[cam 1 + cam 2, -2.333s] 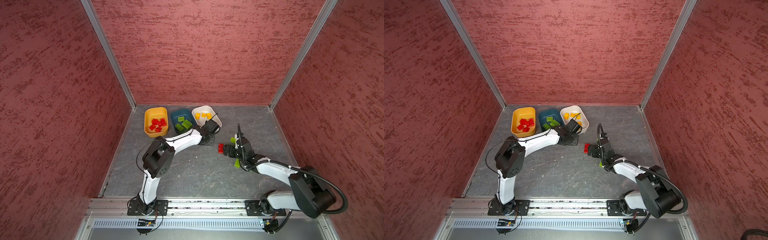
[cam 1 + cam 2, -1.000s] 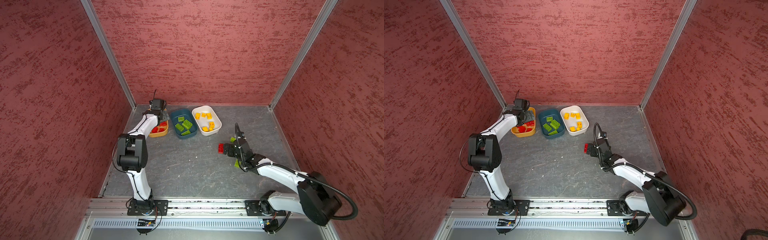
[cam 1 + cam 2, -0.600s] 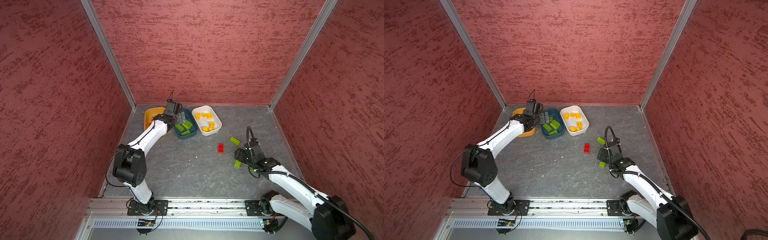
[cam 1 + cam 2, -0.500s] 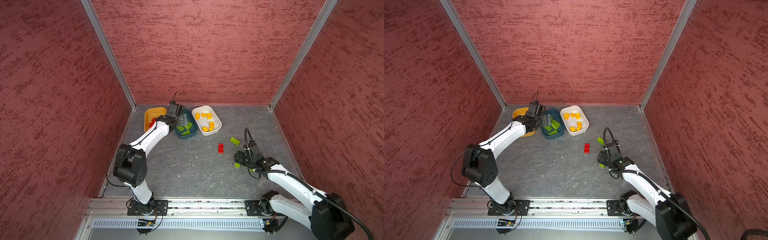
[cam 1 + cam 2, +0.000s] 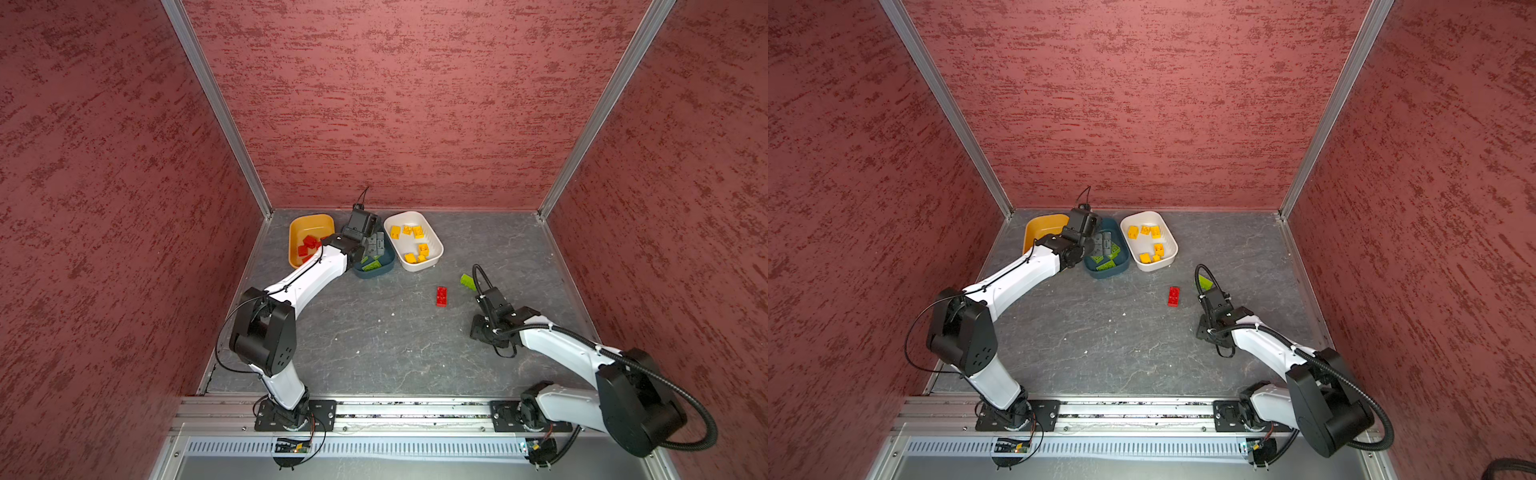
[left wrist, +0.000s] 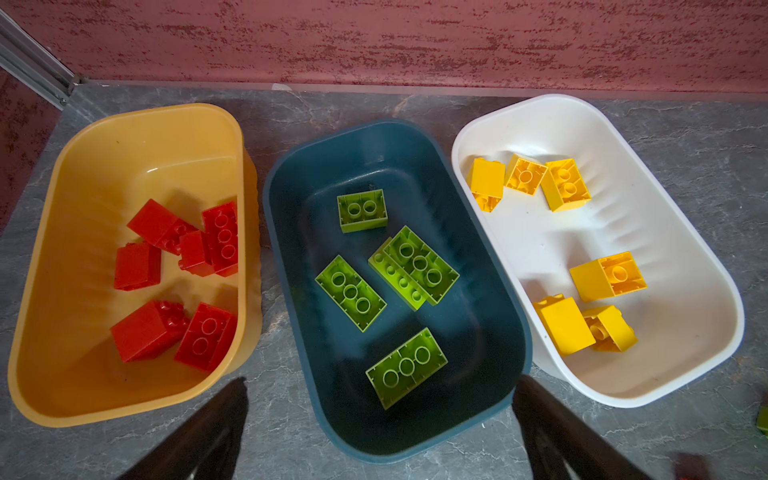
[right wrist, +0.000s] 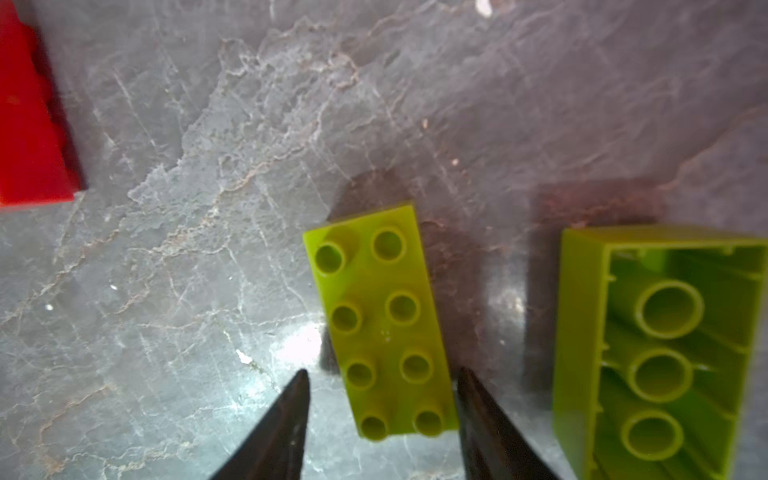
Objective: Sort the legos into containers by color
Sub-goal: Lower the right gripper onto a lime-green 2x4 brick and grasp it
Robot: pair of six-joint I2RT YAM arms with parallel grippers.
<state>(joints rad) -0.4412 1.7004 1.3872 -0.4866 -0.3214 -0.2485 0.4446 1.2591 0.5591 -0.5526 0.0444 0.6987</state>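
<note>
Legos [image 6: 351, 291] are mostly sorted by colour already: red bricks [image 6: 143, 334] in the mustard tub [image 6: 104, 174], green bricks [image 6: 407, 365] in the teal tub [image 6: 469, 340], yellow bricks [image 6: 606, 276] in the white tub [image 6: 540, 232], in a row at the back wall [image 6: 374, 41]. Four pieces lie on the tabletop [image 5: 374, 332]: a red brick [image 5: 441, 296], a studded green brick [image 7: 382, 324], a hollow-side-up green brick [image 7: 665, 353] just beside it and another green brick farther back. The right fingers [image 7: 282, 428] stand narrow on both long sides of the studded green brick, across its short width, which I judge the easier span to clamp. A small gap shows on one side, so it seems not gripped yet. The left fingers [image 6: 208, 428] are wide apart and empty above the teal tub. Both top views hide the studded green brick under the right wrist [image 5: 498, 316]; only the right wrist view shows it. The left arm [image 5: 307, 278] covers part of the teal tub in both top views, while the left wrist view shows the inside of every tub.
</note>
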